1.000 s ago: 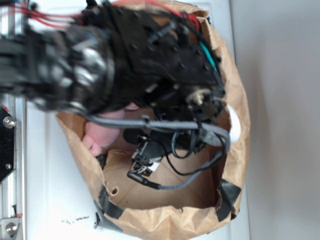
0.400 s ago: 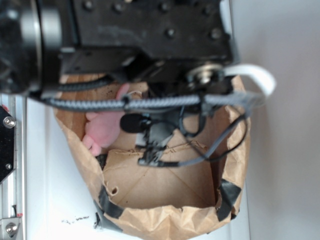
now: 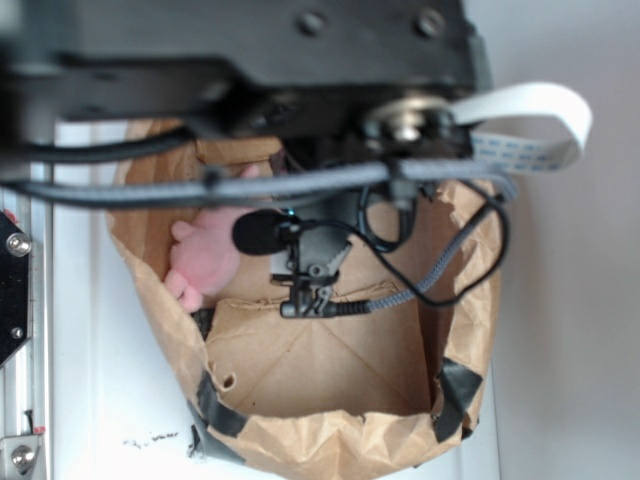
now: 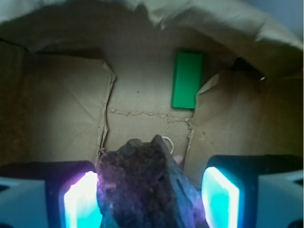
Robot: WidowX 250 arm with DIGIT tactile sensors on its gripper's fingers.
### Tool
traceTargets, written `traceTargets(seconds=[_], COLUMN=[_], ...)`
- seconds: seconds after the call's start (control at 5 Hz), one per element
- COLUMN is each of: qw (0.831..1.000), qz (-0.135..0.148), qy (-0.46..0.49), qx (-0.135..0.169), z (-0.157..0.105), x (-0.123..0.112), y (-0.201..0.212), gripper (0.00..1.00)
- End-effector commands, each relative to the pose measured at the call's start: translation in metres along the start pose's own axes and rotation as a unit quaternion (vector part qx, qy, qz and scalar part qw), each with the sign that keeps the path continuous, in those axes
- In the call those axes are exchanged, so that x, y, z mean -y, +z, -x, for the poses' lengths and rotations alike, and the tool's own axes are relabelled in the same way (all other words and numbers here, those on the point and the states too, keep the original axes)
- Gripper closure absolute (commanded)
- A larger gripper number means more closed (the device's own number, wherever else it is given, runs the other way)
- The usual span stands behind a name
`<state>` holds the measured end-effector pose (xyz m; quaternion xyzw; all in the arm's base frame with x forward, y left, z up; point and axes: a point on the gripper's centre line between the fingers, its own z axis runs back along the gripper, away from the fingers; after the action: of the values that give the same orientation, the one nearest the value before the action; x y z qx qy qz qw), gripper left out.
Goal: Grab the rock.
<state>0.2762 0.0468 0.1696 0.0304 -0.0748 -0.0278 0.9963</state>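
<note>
Wrist view: one rock (image 4: 145, 185), dark brown-grey, jagged and mottled, bottom centre between two glowing finger pads (image 4: 80, 199) of the hand (image 4: 149, 197). Left pad against the rock; right pad against it too, so it is gripped. One green rectangular block (image 4: 187, 80), smooth, upper centre on the creased brown paper bag (image 4: 57, 114) floor. Exterior view: one soft pink plush bunny (image 3: 205, 260) left of centre inside the bag. Black arm (image 3: 240, 60) nearer the camera and larger than a second ago, filling the top.
</note>
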Motion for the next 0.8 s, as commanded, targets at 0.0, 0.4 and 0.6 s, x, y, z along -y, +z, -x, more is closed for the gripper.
traceTargets(seconds=[0.0,0.4,0.6], qw=[0.997,0.998,0.999], qz=[-0.041,-0.037,-0.022], qy=[0.050,0.048,0.040], qx=[0.038,0.032,0.030], z=[0.0122,0.0151,0.0184], x=[-0.0042,-0.0029,-0.0021], y=[0.0280,0.0252,0.0251], gripper=[1.00,1.00,1.00])
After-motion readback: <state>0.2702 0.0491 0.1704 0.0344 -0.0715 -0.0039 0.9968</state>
